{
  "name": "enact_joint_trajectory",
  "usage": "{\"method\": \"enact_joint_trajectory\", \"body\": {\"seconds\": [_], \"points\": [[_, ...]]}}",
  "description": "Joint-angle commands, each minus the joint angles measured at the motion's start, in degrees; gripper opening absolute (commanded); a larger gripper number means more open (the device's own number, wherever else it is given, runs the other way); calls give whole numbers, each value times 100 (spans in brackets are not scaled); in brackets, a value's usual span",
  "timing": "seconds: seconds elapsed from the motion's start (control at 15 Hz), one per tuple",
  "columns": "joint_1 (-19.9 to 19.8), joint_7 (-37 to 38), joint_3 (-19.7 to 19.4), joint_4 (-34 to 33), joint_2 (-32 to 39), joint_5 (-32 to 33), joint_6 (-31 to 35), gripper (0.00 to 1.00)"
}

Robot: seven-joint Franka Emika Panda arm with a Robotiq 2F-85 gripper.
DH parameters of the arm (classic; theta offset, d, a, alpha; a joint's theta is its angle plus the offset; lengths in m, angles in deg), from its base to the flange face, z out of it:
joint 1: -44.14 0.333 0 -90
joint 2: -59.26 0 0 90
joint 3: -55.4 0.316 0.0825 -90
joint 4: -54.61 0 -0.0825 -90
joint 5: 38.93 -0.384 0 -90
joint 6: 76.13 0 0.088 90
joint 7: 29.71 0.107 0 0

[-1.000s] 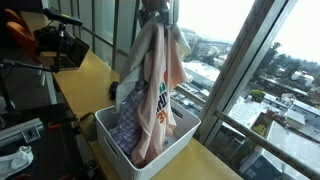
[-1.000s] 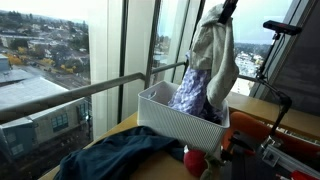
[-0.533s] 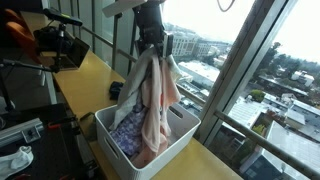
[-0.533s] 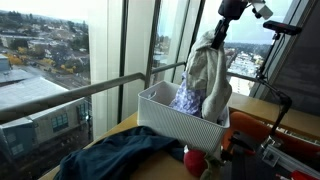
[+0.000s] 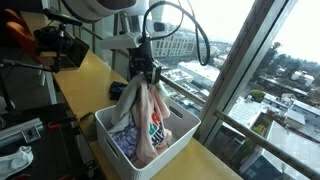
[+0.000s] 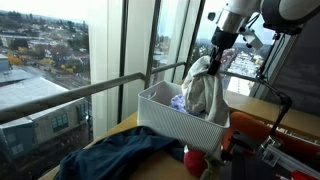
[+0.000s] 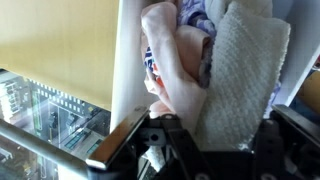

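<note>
One white bin (image 5: 113, 150) on the bench (image 5: 85, 75), near its window edge. One pincer (image 5: 143, 75) over it. Three cloths counted at the bin: one pale pink printed cloth (image 5: 152, 120), one white towel (image 6: 205, 92), one blue patterned cloth (image 6: 179, 100). One dark blue garment (image 6: 120, 155) heaped at a bench end, one red object (image 6: 193, 160) just beside it. One black camera (image 5: 60, 45) past the opposite end.

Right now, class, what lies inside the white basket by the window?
A pale bundle of clothes, gripped from above by the gripper, hangs into the white basket beside a blue patterned cloth. The basket's floor is covered.
</note>
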State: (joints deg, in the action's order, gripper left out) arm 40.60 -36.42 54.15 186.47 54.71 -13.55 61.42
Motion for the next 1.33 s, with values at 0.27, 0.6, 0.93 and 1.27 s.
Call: {"method": "enact_joint_trajectory", "body": {"seconds": [0.27, 0.6, 0.93, 1.27], "points": [[-18, 127, -86, 268, 281, 65, 456, 33], [-50, 53, -157, 223, 24, 16, 307, 69], [174, 227, 77, 306, -203, -81, 409, 100], [685, 562, 556, 203, 263, -410, 816, 100]]}}
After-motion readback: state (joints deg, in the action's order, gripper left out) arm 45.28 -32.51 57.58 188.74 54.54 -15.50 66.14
